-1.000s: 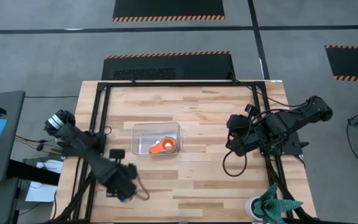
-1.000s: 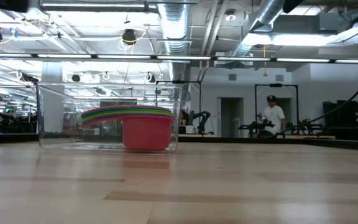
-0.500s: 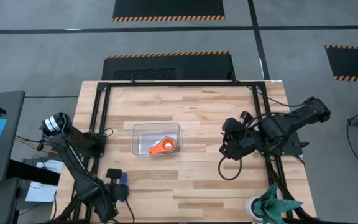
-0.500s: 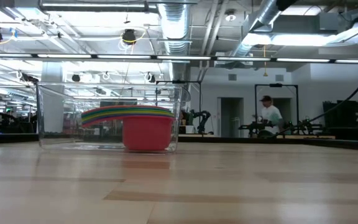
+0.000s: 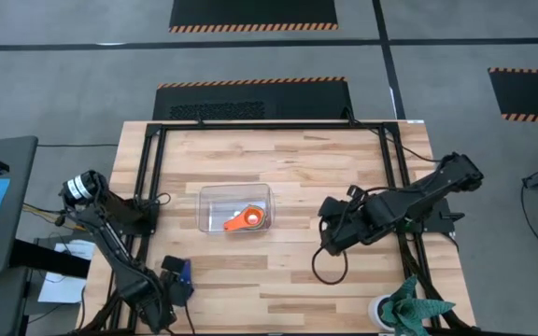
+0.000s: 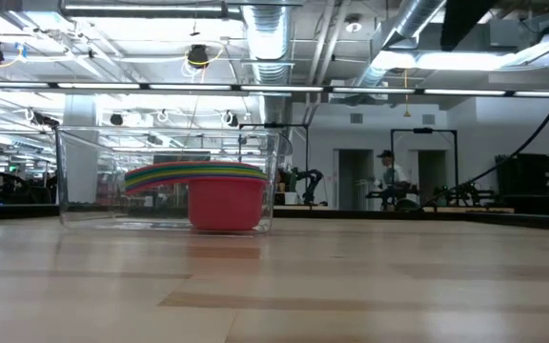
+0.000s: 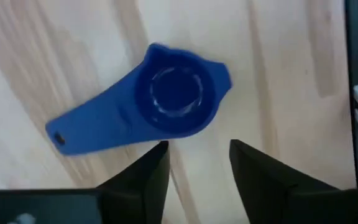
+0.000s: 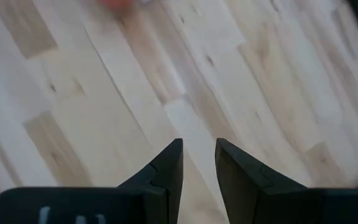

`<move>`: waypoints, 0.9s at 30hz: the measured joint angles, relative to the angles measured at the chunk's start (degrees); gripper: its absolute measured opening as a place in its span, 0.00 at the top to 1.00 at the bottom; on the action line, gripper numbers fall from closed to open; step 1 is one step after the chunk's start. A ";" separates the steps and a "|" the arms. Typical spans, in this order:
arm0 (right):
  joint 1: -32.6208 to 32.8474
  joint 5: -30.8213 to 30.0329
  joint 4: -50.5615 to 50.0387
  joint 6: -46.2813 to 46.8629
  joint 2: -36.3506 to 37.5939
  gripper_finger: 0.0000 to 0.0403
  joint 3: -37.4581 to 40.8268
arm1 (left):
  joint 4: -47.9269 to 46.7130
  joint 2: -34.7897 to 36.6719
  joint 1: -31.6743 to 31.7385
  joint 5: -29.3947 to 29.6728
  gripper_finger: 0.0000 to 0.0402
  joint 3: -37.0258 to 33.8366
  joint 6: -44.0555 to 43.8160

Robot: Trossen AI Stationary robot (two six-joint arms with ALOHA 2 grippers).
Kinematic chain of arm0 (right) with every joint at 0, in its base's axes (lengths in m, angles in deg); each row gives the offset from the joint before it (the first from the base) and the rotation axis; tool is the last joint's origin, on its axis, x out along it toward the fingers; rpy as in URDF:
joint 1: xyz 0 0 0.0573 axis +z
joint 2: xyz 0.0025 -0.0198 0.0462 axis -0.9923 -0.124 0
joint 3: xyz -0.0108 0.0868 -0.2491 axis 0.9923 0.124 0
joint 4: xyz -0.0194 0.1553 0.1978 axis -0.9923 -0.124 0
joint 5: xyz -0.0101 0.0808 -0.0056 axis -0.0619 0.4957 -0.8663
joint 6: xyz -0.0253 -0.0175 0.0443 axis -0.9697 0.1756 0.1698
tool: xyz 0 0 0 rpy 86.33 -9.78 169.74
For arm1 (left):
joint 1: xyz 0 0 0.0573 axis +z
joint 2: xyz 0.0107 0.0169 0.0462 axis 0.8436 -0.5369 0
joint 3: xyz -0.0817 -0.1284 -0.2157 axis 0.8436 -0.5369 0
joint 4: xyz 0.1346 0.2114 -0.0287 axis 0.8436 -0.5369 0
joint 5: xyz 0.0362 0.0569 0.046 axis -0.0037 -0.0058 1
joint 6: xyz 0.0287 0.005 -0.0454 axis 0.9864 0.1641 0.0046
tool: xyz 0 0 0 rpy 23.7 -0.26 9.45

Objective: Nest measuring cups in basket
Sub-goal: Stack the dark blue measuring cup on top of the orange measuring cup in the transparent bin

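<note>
The left gripper (image 7: 197, 155) has its two dark fingers (image 7: 145, 180) spread partly apart with nothing between them, poised just above a dark blue measuring cup (image 7: 166, 102) that lies on the table (image 5: 278, 159) with its bowl facing up and its flat handle stretched off to one side. The fingertips sit right beside the bowl's edge but do not touch it. In the high view this cup (image 5: 181, 277) shows as a blue patch at the table's near left corner, well apart from the basket (image 5: 234, 190), with the left arm folded low along the left edge.

The right gripper (image 8: 197, 155) likewise has its fingers (image 8: 166, 165) parted by a narrow gap and empty, looking down on bare wood. In the high view it hangs over the table right of the basket (image 5: 330, 229), apart from it.

The clear basket stands near the table's middle. In the low view the stacked cups (image 6: 213, 186) sit inside it, a red bowl at the bottom and coloured handles fanned in a tight layer above; from above an orange cup (image 5: 246, 220) is on top.

By this showing the task is nearly done: the nest is built, and the dark blue cup seems the only one outside. What is left is to grasp it, carry it across and seat it in the stack.
</note>
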 joint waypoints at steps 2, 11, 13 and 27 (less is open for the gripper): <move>0.39 0.02 0.18 0.74 -0.38 0.71 0.00 | 1.12 0.00 -0.52 0.61 0.58 0.00 2.71; 2.03 -0.07 0.37 3.21 0.01 0.71 -0.02 | 5.43 0.00 -2.16 6.38 0.56 -1.01 13.37; 2.39 -0.05 0.44 3.33 0.01 0.71 -0.02 | 5.61 0.00 -2.12 6.39 0.56 -2.37 14.52; 5.47 0.00 -2.14 10.41 -0.02 0.71 -0.02 | 10.85 0.00 -2.14 7.10 0.56 -4.72 27.56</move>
